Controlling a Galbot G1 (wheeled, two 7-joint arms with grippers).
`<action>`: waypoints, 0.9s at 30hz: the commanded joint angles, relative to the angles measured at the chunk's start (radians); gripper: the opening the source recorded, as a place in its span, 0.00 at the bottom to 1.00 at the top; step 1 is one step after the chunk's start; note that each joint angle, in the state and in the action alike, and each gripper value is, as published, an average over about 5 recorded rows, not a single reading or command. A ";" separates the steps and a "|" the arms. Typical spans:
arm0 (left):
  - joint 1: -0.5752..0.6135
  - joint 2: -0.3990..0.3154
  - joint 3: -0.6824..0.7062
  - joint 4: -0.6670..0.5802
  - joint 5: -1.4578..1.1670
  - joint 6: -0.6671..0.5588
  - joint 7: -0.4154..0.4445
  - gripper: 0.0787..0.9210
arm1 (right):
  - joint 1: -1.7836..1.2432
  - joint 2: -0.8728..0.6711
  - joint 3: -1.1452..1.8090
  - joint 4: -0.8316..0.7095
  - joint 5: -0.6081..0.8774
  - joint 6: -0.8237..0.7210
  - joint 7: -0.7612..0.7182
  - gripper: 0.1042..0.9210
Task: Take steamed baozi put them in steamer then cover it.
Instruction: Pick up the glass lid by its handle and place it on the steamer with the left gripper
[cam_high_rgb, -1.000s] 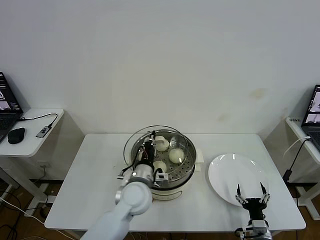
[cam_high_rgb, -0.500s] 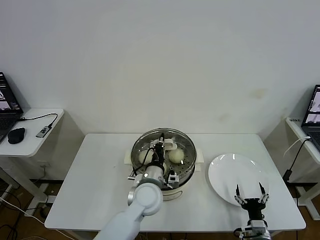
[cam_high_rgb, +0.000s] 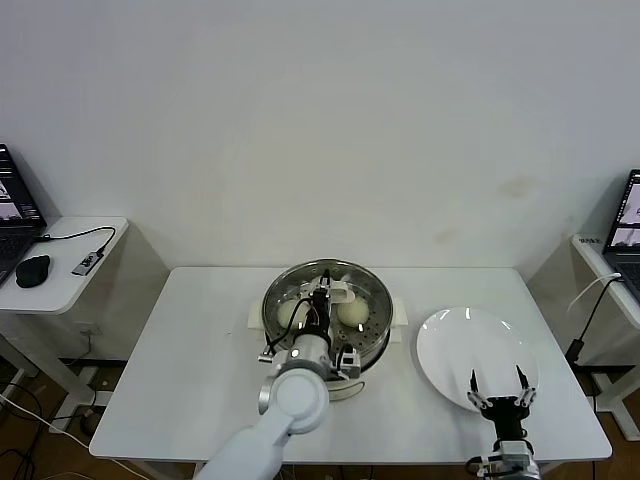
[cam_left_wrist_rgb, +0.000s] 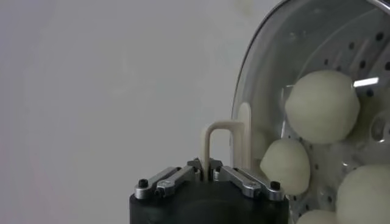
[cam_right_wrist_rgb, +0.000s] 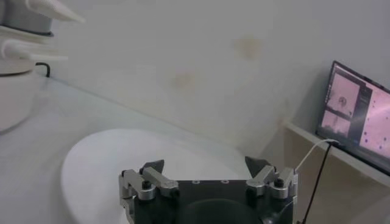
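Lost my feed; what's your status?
Left end effector shut on lid handle, lid over steamer. Right end effector open, idle by plate. Nothing blocking.

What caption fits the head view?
Left gripper holds the glass lid over the steamer of baozi.

Counted on the white table (cam_high_rgb: 190, 340): one steamer (cam_high_rgb: 375, 340) near the centre, one clear lid (cam_high_rgb: 300, 284) lying over it, and one white plate (cam_high_rgb: 470, 345) at about four o'clock from the steamer.

Through the lid, the left wrist view shows four buns (cam_left_wrist_rgb: 322, 106) in the pot; the head view makes out only two.

Two grippers: the left gripper (cam_high_rgb: 325, 287) above the steamer, the right gripper (cam_high_rgb: 497, 390) at the plate's six o'clock edge.

Two side desks, each with one laptop (cam_high_rgb: 12, 215); one mouse (cam_high_rgb: 32, 270) at nine o'clock.
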 joint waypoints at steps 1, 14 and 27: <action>0.008 -0.006 -0.002 0.010 0.010 -0.002 -0.001 0.07 | 0.000 -0.001 -0.003 0.000 -0.001 0.001 -0.001 0.88; 0.043 -0.012 -0.024 -0.042 0.008 -0.008 -0.016 0.25 | -0.005 -0.003 -0.010 0.004 -0.003 -0.001 -0.002 0.88; 0.290 0.131 -0.090 -0.368 -0.104 -0.085 -0.076 0.70 | -0.020 0.000 -0.013 0.011 -0.016 0.000 -0.002 0.88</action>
